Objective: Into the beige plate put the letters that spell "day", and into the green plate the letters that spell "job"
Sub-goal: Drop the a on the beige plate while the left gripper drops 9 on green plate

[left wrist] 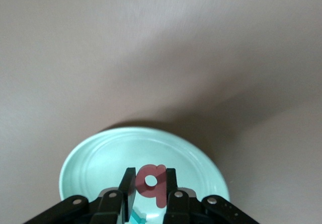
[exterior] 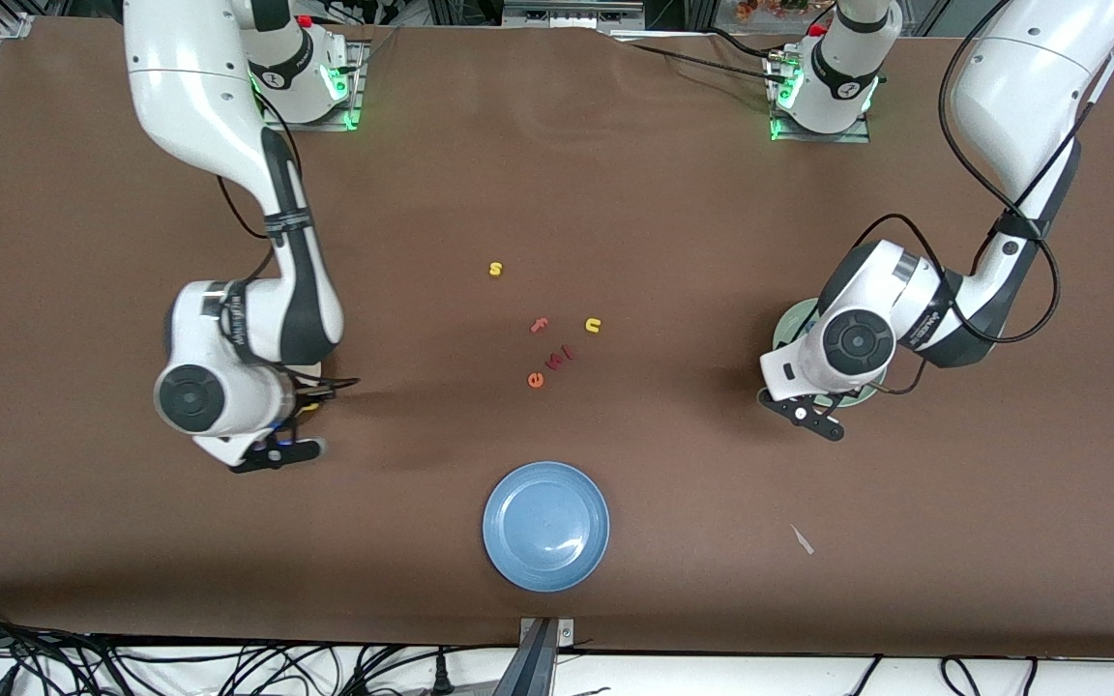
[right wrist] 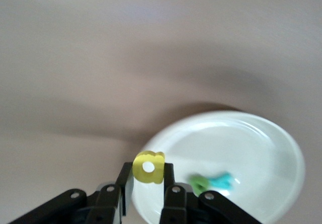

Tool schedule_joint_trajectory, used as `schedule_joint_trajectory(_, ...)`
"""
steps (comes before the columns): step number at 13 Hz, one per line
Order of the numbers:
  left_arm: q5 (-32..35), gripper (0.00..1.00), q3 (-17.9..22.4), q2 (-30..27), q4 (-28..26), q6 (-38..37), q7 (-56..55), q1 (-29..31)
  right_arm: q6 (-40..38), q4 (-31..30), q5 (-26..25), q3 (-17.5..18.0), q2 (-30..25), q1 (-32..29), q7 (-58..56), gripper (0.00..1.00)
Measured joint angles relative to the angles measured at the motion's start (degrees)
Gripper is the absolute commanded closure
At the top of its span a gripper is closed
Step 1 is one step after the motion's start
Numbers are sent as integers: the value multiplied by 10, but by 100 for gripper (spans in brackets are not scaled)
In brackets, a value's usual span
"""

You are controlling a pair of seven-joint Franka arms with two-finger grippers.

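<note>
My left gripper [left wrist: 151,176] is shut on the salmon-red b [left wrist: 152,179] and holds it just above the green plate [left wrist: 100,158]. A teal letter piece [left wrist: 137,214] lies in that plate under the fingers. In the front view the left arm's hand covers most of the green plate [exterior: 787,324]. My right gripper [right wrist: 148,171] is shut on the yellow a [right wrist: 149,167], over the rim of the beige plate [right wrist: 261,143]. A green d [right wrist: 201,183] and a teal y [right wrist: 225,179] lie in that plate. The front view shows the yellow a [exterior: 308,407] under the right arm's hand; the beige plate is hidden there.
A blue plate [exterior: 545,524] sits near the table's front edge. Mid-table lie a yellow s [exterior: 495,269], a pink f [exterior: 539,326], a yellow u [exterior: 593,326], an orange e [exterior: 536,380] and red letters [exterior: 562,358]. A small pale scrap [exterior: 802,539] lies toward the left arm's end.
</note>
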Motion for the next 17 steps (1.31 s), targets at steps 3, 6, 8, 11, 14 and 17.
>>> schedule_joint_trajectory(3, 0, 100, 0, -27, -93, 101, 1, 35, -15, -31, 15, -8, 1, -30, -17, 13)
schedule_joint_trajectory(6, 1, 100, 0, -34, -129, 149, 2, 54, -20, -39, 48, -6, 1, -31, -19, 0)
schedule_joint_trajectory(8, 3, 100, 0, -34, -141, 172, 2, 59, -24, -23, 59, -6, -2, -26, -19, 0)
schedule_joint_trajectory(11, 3, 52, 0, -34, -149, 183, 2, 67, -52, 3, 60, -6, -9, -24, -19, 0)
schedule_joint_trajectory(14, 3, 0, 0, -34, -149, 185, 2, 67, -66, 25, 60, -7, -14, -24, -19, 0)
schedule_joint_trajectory(17, 3, 0, -2, -36, -147, 185, 2, 67, -81, 35, 60, -8, -16, -24, -19, 0)
